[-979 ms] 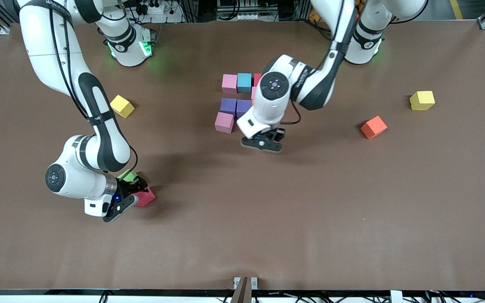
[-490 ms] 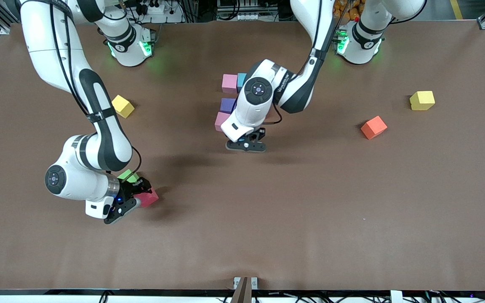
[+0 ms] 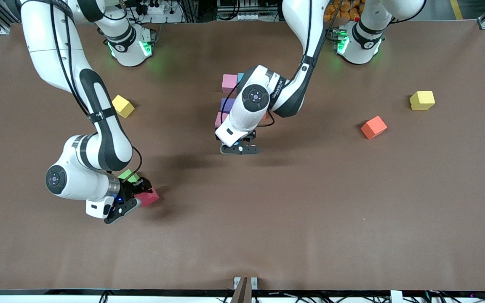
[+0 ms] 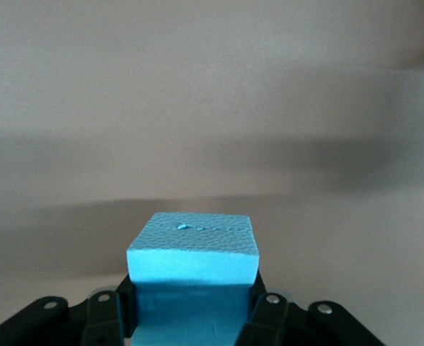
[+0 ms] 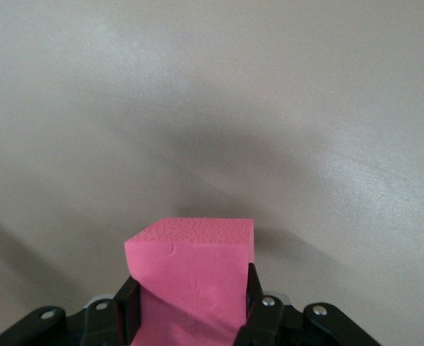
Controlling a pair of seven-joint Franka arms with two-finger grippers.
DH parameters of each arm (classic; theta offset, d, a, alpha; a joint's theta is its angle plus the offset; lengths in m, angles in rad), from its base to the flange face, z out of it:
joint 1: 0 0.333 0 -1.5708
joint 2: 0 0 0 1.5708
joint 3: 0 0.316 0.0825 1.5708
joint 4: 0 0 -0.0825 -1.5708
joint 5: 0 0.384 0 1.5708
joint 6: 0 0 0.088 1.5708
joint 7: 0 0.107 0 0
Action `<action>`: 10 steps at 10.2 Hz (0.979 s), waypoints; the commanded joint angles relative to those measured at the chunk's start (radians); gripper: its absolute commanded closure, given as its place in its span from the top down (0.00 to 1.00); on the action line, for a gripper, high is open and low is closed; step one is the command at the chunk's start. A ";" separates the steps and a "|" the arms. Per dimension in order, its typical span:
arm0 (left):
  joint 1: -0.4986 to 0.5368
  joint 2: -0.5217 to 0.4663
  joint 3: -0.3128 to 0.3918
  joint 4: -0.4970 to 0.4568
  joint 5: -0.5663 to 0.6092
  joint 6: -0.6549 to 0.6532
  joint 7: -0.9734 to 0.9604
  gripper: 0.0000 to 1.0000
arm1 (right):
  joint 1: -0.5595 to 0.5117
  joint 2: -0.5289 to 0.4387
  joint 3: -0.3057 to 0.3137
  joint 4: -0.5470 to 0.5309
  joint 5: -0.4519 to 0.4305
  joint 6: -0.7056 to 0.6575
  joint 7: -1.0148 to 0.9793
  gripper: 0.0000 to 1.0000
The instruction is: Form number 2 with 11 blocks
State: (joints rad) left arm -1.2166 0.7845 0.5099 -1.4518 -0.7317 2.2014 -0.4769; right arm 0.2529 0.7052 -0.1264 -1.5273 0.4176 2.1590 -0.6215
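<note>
Left pincer (image 3: 239, 150) hung over bare surface (image 3: 318, 219), just nearer the front camera than the part-built digit (image 3: 228, 82). It pinched a blue cube (image 4: 194, 252) by two opposite side faces, low on the cube, with the top face clear of the fingers (image 4: 264, 317).

Right pincer (image 3: 140, 198) sat toward the right arm's end, clamped on a red cube (image 3: 150, 196) the same way. That cube read pinker in the right wrist view. A green cube (image 3: 126, 175) lay just beside it.

**Handling (judged):**
- Matte, pebbled foam, so likely very light, soft and grippy.
- A hard squeeze would dent it; a gentle one should do.
- Best hold is flat on parallel sides, centred, so the cube sets down square against its neighbours.
- A light cube is easily nudged, so placed cubes could shift if bumped.

**Hidden or unclear:**
- The left arm (image 3: 267, 90) covered most of the digit. Only a pink cube, slivers of blue and purple, and a second pink edge showed, so the count was not possible.
- The blue cube was not visible from the front.
- The red cube was lifted clear of the surface.
- One orange cube (image 3: 373, 127) lay loose toward the left arm's end, with a yellow cube (image 3: 422, 100) beyond reach of the digit. Another yellow cube (image 3: 122, 106) lay toward the right arm's end.
</note>
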 commanded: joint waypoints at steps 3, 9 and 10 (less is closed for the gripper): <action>-0.052 0.065 0.029 0.034 -0.107 0.066 -0.029 0.00 | -0.017 -0.013 -0.001 -0.001 0.018 -0.016 0.006 0.19; -0.069 0.093 0.016 0.027 -0.114 0.066 -0.051 0.00 | -0.021 -0.013 -0.041 0.001 0.018 -0.016 0.006 0.19; -0.069 0.093 0.006 0.025 -0.115 0.066 -0.055 0.00 | -0.021 -0.013 -0.042 0.001 0.018 -0.016 0.005 0.19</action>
State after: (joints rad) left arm -1.2713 0.8571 0.5066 -1.4465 -0.8154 2.2657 -0.5144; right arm 0.2366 0.7052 -0.1703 -1.5269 0.4176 2.1579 -0.6186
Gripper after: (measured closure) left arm 0.441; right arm 0.441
